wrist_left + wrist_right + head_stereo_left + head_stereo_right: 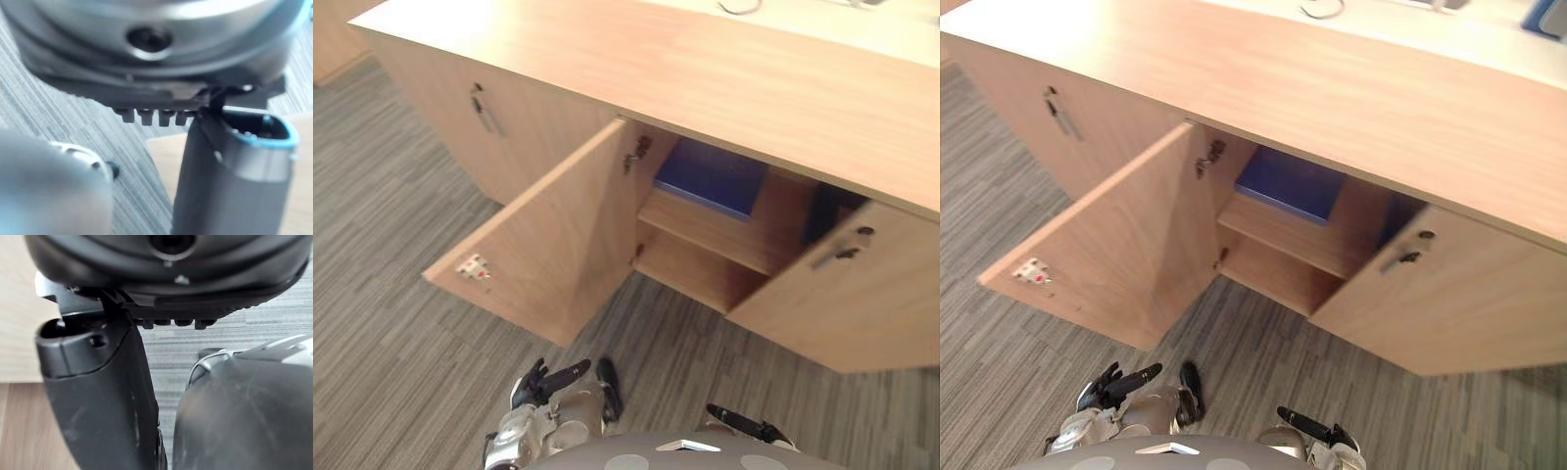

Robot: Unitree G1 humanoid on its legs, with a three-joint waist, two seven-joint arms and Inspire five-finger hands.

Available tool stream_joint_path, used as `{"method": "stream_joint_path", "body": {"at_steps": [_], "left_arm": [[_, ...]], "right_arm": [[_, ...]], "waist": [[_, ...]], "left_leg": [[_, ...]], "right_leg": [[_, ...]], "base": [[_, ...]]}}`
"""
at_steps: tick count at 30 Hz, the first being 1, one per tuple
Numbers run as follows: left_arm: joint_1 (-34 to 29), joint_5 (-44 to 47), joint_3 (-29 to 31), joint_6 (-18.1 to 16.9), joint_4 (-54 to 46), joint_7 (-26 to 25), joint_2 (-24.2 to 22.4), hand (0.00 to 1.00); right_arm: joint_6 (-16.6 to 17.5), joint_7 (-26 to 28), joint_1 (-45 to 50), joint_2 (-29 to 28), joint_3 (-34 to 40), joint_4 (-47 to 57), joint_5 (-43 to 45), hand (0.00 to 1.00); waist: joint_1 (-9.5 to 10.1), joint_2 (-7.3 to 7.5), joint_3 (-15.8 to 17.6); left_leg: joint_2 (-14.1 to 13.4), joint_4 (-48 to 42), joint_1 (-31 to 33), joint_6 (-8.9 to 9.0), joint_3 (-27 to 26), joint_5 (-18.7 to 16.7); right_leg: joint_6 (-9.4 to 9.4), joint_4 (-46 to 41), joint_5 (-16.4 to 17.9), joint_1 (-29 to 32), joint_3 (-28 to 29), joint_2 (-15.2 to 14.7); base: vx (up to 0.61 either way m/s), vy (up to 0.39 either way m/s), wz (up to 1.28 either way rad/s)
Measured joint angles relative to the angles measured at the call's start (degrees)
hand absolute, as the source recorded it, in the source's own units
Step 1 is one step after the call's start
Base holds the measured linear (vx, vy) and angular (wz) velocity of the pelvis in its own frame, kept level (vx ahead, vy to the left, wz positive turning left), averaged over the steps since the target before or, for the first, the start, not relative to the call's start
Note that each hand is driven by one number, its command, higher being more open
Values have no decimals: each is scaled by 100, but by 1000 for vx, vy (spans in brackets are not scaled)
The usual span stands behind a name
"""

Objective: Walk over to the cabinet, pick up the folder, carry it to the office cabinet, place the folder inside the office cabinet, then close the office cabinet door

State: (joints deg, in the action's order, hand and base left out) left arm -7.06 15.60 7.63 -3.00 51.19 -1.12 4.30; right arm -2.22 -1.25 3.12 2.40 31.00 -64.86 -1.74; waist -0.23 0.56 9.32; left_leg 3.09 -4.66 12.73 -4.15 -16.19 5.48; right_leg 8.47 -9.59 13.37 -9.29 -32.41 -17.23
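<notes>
Nearest the robot, the left hand [548,382] hangs low over the grey striped carpet [391,323], its fingers stretched out loosely and holding nothing. The right hand [744,423] sits just as low on the other side, fingers straight and apart from the thumb, also empty.

Just beyond them stands the office cabinet [421,88] with one middle door open. The left door [553,235] is swung wide out over the carpet (a small white fitting [473,266] shows near its free edge). The right door [847,294] is closed, its metal handle [837,255] facing up.

Between the two doors the inside shelf [705,230] is in view, and the blue folder [713,176] lies flat on it, towards the left and back, well apart from both hands. Above it runs the wooden cabinet top [705,69]. Further left is a closed door with a handle [484,110].
</notes>
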Motion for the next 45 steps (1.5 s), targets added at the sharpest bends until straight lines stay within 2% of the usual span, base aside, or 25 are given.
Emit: {"method": "stream_joint_path", "body": {"at_steps": [3, 6, 7, 9, 11, 13, 15, 19, 20, 21, 22, 23, 24, 25, 27, 30, 32, 34, 35, 36, 37, 38, 39, 41, 45], "left_arm": [[-19, 3, -7, 65, 12, 32, -29, 100], [-79, 177, 13, 77, 26, 28, 10, 100], [-82, 194, 11, 76, 27, 33, 12, 100], [-79, 191, -3, 72, 29, 77, 14, 100], [-69, 177, -14, 71, 68, 129, 22, 100], [-62, 176, -112, 73, 126, 140, 85, 100], [3, 165, -244, 78, 233, 126, 192, 100], [38, 151, -230, 56, 234, 72, 161, 100], [71, 31, -233, 56, 230, 65, 114, 100], [101, -41, -233, 55, 221, 56, 100, 100], [80, -45, -197, 44, 125, 60, 206, 100], [12, -41, -178, 25, -11, 61, 188, 100], [15, -12, -92, 73, 63, 59, 244, 100], [33, 2, -57, 55, 62, 8, 240, 100], [25, 4, -27, 43, 56, 6, 243, 100], [-40, 50, -9, 61, 47, 37, 232, 100], [-26, 51, -81, 74, -6, 52, 211, 100], [-96, 2, -356, 150, -469, 124, 175, 100], [-150, -39, -383, 195, -671, 172, 174, 100], [-234, -59, -399, 220, -1142, 329, 249, 100], [-245, -75, -397, 231, -1304, 422, 261, 100], [-367, -94, -278, 337, -1721, 647, 352, 100], [-432, -144, -163, 340, -1867, 735, 395, 100], [-370, -499, 543, 341, -2274, 890, 636, 100], [91, -715, 1693, 359, -2598, 512, 1827, 100]], "right_arm": [[-23, -1, 23, -3, 66, 34, 19, 100], [-79, -38, 50, -74, 109, 33, 30, 100], [-81, -37, 56, -83, 109, 33, 29, 100], [-75, -36, 43, -96, 104, 38, 31, 100], [-78, -34, 40, -97, 103, 52, 41, 100], [-78, -34, 56, -99, 101, 89, 49, 100], [-75, -40, 138, -173, 89, 295, 157, 100], [-7, 13, 287, -229, 109, 456, 221, 100], [8, 23, 290, -234, 155, 452, 216, 100], [7, 30, 289, -241, 198, 447, 214, 100], [13, 30, 327, -424, 219, 342, 209, 100], [31, 25, 369, -461, 199, 301, 218, 100], [13, 45, 288, -500, 192, 168, 268, 100], [-9, 72, 264, -438, 46, 71, 258, 100], [32, 78, 263, -375, -82, 47, 253, 100], [47, 70, 257, -238, -228, 45, 260, 100], [45, 67, 265, -200, -226, 48, 267, 100], [43, 61, 276, -112, -197, 61, 266, 100], [34, 65, 278, -114, -119, 65, 266, 100], [41, 73, 276, -164, 60, 76, 268, 100], [43, 78, 275, -133, 119, 88, 268, 100], [37, 83, 375, -39, 268, 246, 265, 100], [28, 91, 458, 5, 289, 276, 269, 100], [84, 158, 727, 58, 511, 366, 443, 100], [142, 279, 746, -276, 594, 234, 560, 100]], "waist": [[-37, -6, 11], [-31, 109, 91], [-31, 129, 97], [-31, 116, 89], [-97, 109, 89], [-168, 93, 96], [-159, 71, 125], [-168, 12, 48], [-174, -33, 49], [-168, -17, 28], [-189, 389, -124], [-79, 437, -129], [-82, 612, -158], [-83, 619, -193], [30, 519, -211], [21, 325, -135], [-13, 281, -103], [-15, 133, -32], [-36, 161, -41], [-50, 459, -63], [-29, 411, -27], [-112, 279, -29], [-157, 183, -83], [-190, -272, -337], [-140, 54, -451]], "left_leg": [[273, 914, -338, -31, -35, 88], [411, 979, -499, -94, 111, 239], [438, 980, -596, -94, 197, 238], [433, 980, -632, -96, 286, 237], [439, 977, -633, -124, 415, 215], [436, 970, -649, -130, 586, 211], [432, 974, -720, -130, 804, 209], [470, 974, -720, -125, 1175, 202], [469, 976, -706, -62, 1299, 135], [480, 978, -661, 151, 1322, -60], [704, 402, -385, 66, 1221, -402], [558, -512, -64, -212, 1288, -595], [717, -798, 87, -135, 1352, -714], [634, -981, 191, -97, 1432, -701], [436, -1036, 303, 12, 1498, -670], [25, -781, 219, 282, 1753, -383], [-72, -640, 213, 353, 1904, -221], [-177, -435, 272, 457, 1729, -262], [-154, -280, 267, 503, 1608, -392], [-117, -696, 416, 322, 1127, -487], [-203, -1324, 568, 247, 1018, -563], [-441, -2618, 660, 350, 965, -1117], [-568, -2823, 553, 443, 982, -1318], [-907, -1985, -57, 974, 1353, -2049], [-577, -988, -268, 848, 1403, -1370]], "right_leg": [[-191, 213, -57, -170, -324, 6], [-394, 219, -120, -524, -607, -11], [-596, 165, -235, -623, -612, -5], [-709, -10, -420, -615, -591, -3], [-618, -564, -607, -454, -446, -109], [-599, -1292, -714, -107, 134, -206], [-404, -1970, -325, 324, 1537, -56], [-192, -2100, -42, 657, 2547, 180], [-184, -1995, -45, 668, 2777, 330], [-185, -1848, -46, 669, 2883, 424], [-174, -1527, -55, 726, 2933, 120], [-67, -1456, -14, 747, 2888, 54], [-54, -1273, 157, 643, 2865, -86], [-32, -866, 105, 406, 2759, 102], [-95, -513, -57, 338, 2643, 341], [-244, -315, -369, 230, 2584, 839], [-264, -329, -356, 231, 2404, 943], [-409, -329, -260, 301, 2158, 1050], [-500, -285, -207, 335, 2058, 980], [-489, -155, 20, 500, 1899, 569], [-331, -212, 6, 604, 1866, 498], [-296, -326, -18, 767, 1846, 444], [-273, -323, -33, 802, 1827, 450], [-154, -343, -106, 945, 1767, 606], [-165, 240, -705, 944, 1860, 505]], "base": [[7, 95, 88], [33, 21, 60], [33, 11, 31], [50, 17, 31], [95, 29, 44], [100, 41, 43], [82, 34, 42], [56, -3, 59], [39, -67, 75], [72, -91, 101], [120, -148, 71], [117, -145, 67], [81, -192, 43], [9, -152, 39], [-60, -188, 5], [-149, -201, 12], [-204, -186, 27], [-242, -121, 21], [-285, -108, 21], [-174, -62, 8], [-244, -63, 6], [-165, -47, 3], [-158, 53, 19], [-44, 171, 27], [-9, 75, 19]]}}
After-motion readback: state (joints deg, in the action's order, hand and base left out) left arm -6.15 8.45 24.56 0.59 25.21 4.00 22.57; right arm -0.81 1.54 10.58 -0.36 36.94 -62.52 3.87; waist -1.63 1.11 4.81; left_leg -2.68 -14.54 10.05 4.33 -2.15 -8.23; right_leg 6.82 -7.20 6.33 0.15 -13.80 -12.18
